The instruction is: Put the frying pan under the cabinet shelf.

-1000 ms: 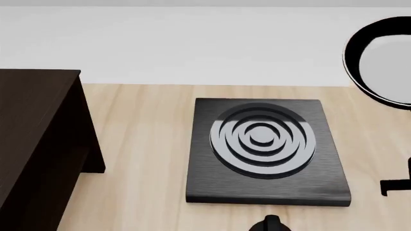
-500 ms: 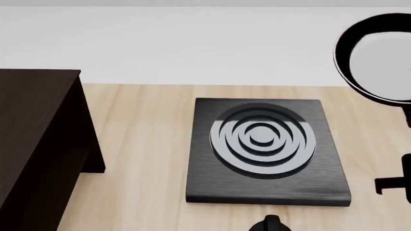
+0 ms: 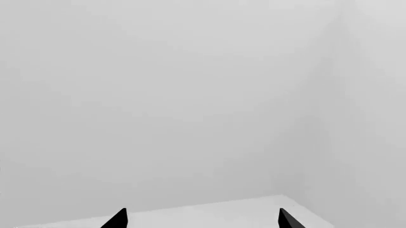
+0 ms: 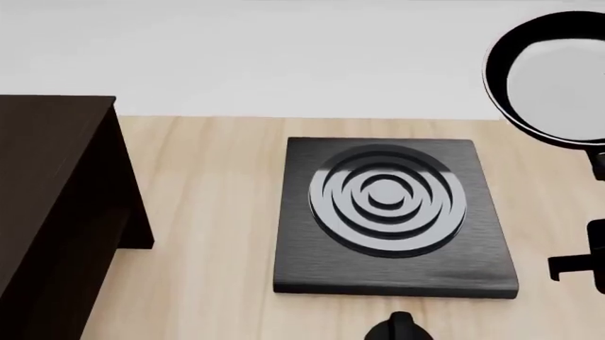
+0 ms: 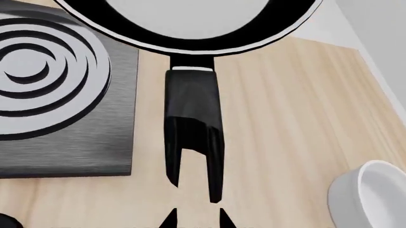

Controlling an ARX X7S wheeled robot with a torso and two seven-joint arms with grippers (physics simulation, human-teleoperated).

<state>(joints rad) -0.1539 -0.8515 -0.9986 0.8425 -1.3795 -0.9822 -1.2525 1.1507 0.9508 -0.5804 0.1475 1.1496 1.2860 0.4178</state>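
My right gripper (image 5: 195, 216) pinched the handle of the frying pan (image 4: 553, 78), holding it up past the black ring slab (image 4: 392, 216). The cabinet shelf (image 4: 57, 198) stood far left. My left gripper (image 3: 201, 219) was spread wide, empty.

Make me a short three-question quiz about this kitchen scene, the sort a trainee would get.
1. True or false: the frying pan is resting on the black ringed slab.
2. Which arm's gripper holds the pan's handle? A left, B right.
3. In the head view, the dark cabinet stands at the ____ side.

Key: 1 false, it is held up at the right, off the slab. 2 B, the right gripper grips the handle; the left gripper faces bare wall. 3 left.
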